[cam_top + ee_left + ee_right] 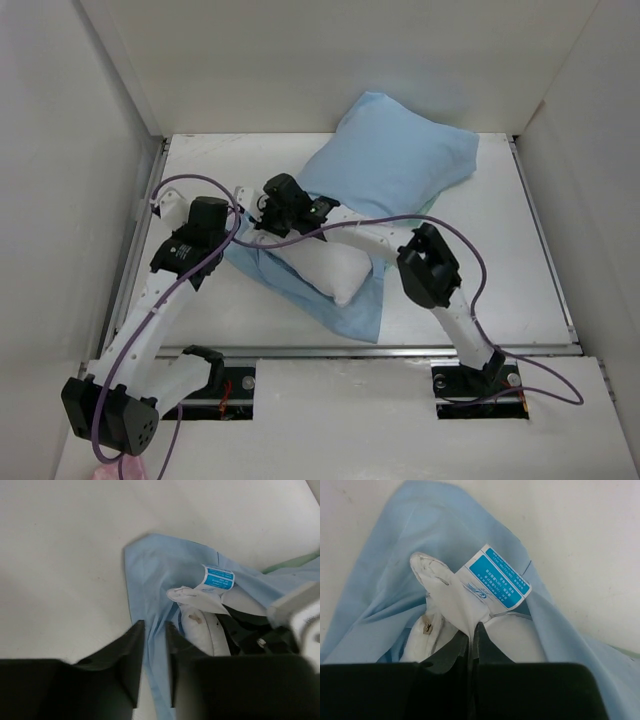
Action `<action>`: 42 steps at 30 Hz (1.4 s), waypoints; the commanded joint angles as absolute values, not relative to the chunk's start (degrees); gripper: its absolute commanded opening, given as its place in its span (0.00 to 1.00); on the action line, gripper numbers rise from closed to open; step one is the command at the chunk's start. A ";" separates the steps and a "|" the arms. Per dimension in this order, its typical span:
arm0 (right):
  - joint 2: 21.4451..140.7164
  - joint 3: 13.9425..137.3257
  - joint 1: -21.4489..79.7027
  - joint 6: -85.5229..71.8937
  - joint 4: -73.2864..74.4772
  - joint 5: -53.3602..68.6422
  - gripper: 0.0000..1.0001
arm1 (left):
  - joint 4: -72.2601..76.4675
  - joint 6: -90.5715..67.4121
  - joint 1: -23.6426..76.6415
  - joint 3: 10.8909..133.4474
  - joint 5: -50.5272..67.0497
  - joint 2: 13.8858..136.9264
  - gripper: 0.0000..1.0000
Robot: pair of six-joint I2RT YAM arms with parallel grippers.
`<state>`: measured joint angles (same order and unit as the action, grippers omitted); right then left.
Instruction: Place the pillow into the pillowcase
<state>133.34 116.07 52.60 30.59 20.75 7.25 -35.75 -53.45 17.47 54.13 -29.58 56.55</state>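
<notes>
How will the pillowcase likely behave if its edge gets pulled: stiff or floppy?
Probably floppy: the pillowcase creases into folds around the pillow. Likely light for its size, since its loose part lies flat and thin on the table. Pulled alone, it would probably bunch up rather than hold its opening.

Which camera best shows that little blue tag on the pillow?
The right wrist view: the blue tag is large, close and centred. The left wrist view shows the tag small; the top view doesn't show it.
</notes>
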 commanded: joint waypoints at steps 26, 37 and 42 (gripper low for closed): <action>110.03 114.34 41.13 -2.81 13.18 16.88 0.00 | -15.26 -44.99 42.61 50.52 -26.17 73.27 0.59; 106.97 119.09 39.99 -7.73 18.89 20.03 0.00 | -41.92 -79.27 42.72 63.80 -40.07 93.87 0.67; 105.83 118.56 38.94 -7.73 20.65 25.12 0.00 | -31.14 -76.65 39.21 59.07 -40.08 90.36 0.70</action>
<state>111.28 113.84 39.38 -5.41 23.66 19.14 -32.27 -73.32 42.28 60.88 -36.73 92.99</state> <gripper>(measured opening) 0.067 0.698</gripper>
